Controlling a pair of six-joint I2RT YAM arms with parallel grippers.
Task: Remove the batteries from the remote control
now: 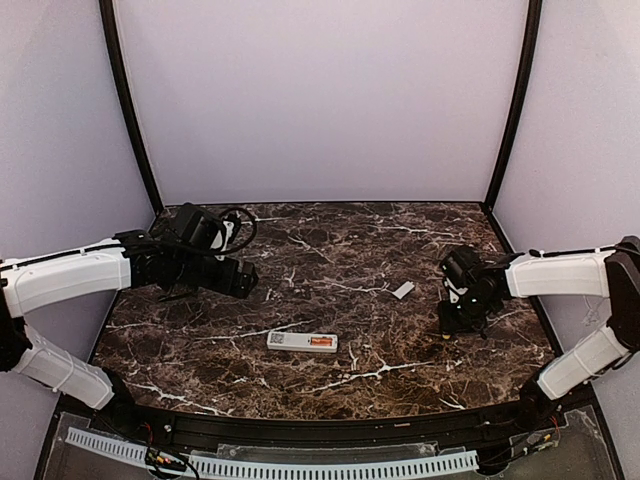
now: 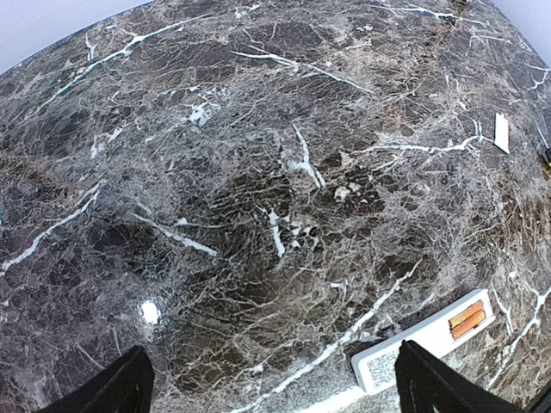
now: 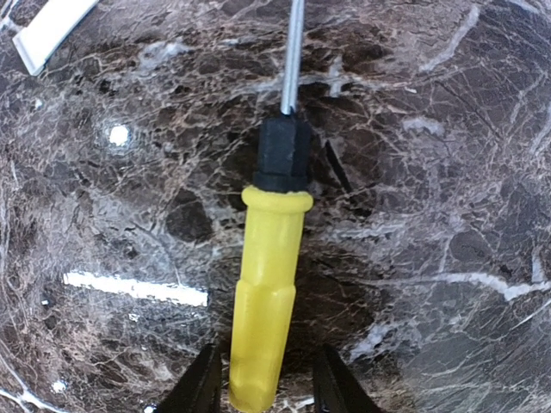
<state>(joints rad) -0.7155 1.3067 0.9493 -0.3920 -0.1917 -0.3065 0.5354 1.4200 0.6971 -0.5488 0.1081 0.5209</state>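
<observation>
Top view: the remote control [image 1: 302, 341] lies low in the centre, with the batteries [image 1: 321, 342] exposed in its bay. Left wrist view: the left gripper [image 2: 275, 379] gapes wide, with the remote at lower right. Right wrist view: the right gripper [image 3: 258, 379] loosely straddles the screwdriver [image 3: 267, 284] handle, unclamped. It should close squarely before prying.

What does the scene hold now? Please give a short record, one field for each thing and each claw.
remote: flat on table, back up, opened
batteries: two, side by side inside remote
cover: off, lying apart from remote
left claw: open, empty, above table
right claw: astride screwdriver handle; grip unclear
screwdriver: yellow handle, black collar, metal shaft
</observation>
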